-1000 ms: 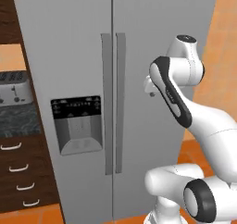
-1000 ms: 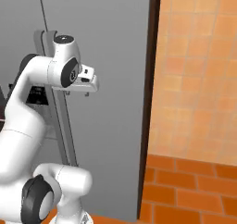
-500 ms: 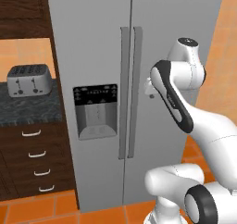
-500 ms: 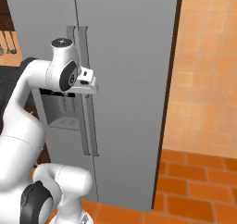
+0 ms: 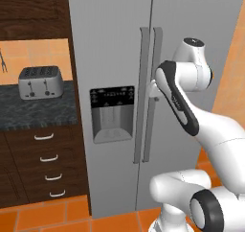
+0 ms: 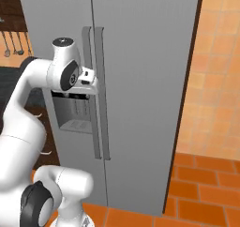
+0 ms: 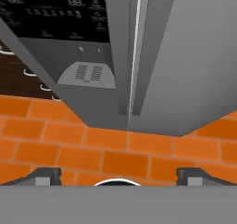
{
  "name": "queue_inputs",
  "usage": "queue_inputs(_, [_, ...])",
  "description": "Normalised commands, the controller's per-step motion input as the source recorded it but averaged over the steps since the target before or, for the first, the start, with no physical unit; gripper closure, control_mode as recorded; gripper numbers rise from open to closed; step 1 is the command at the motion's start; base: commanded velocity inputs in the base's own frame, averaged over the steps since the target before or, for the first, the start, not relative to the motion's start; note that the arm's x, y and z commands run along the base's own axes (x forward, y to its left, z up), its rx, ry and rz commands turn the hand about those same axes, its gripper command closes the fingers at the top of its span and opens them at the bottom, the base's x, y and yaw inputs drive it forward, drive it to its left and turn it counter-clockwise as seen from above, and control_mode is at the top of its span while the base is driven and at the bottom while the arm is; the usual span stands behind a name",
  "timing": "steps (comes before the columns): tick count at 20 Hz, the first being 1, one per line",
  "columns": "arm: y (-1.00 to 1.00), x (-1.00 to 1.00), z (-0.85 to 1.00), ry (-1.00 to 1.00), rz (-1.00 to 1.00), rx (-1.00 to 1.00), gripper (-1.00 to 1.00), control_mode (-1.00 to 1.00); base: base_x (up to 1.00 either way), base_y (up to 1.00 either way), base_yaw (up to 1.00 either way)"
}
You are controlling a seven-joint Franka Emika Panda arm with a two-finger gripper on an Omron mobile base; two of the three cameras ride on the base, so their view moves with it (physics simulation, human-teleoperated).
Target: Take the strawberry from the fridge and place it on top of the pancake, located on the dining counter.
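A: Hand view first: the gripper (image 7: 118, 174) is spread wide with nothing between its 2 dark tips, which stand far apart at the bottom edge. It looks down the front of the fridge (image 7: 185, 56) toward the orange tiled floor (image 7: 120, 153).

B: Why held like that?

A: My guess is it is readied for a door handle. In the left base view the gripper (image 5: 154, 89) sits just beside the 2 long handles (image 5: 148, 92) at the seam, at about the height of the dispenser panel (image 5: 112, 98). Open jaws near a handle suggest the door comes first, since both doors are shut.

B: Is it touching a handle?

A: I cannot tell. In the right base view the gripper (image 6: 89, 77) overlaps the left handle (image 6: 89, 90), but contact is not clear.

B: And the strawberry?

A: Presumably inside the fridge, behind the closed doors, so its pointing and long axis cannot be read. The fridge itself stands upright with its long axis vertical, and the handles run vertically, parallel and close on either side of the seam. It faces the robot squarely.

B: What surrounds it?

A: To its left, a dark speckled bench (image 5: 36, 109) carries a silver toaster (image 5: 40, 81), over dark wood drawers (image 5: 48, 166) with pale pulls. To its right, an orange tiled wall (image 6: 215, 80). Utensils (image 6: 13, 42) hang on the wall at far left in the right base view.

B: How far along?

A: Early, I judge: the fridge is not yet opened.
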Motion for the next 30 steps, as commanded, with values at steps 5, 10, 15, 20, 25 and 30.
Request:
queue_inputs(5, [-0.16,0.00,-0.03,-0.01,0.00,0.00,-1.00,-1.00,-0.01,0.00,0.00])
queue_inputs(10, [-0.40,0.33,0.00,-0.10,0.02,0.03,-1.00,-1.00,0.00,0.00,0.00])
queue_inputs(15, [-0.34,0.29,0.00,-0.16,0.03,0.04,-1.00,-1.00,0.00,0.00,0.00])
queue_inputs(20, [0.02,0.23,0.07,-0.15,0.01,0.00,-1.00,-1.00,0.00,0.00,0.00])
queue_inputs(25, [0.00,0.40,0.10,-0.02,-0.01,0.00,-1.00,-1.00,0.00,0.00,0.00])
queue_inputs(30, [0.00,0.44,0.19,0.00,-0.03,0.00,-1.00,-1.00,0.00,0.00,0.00])
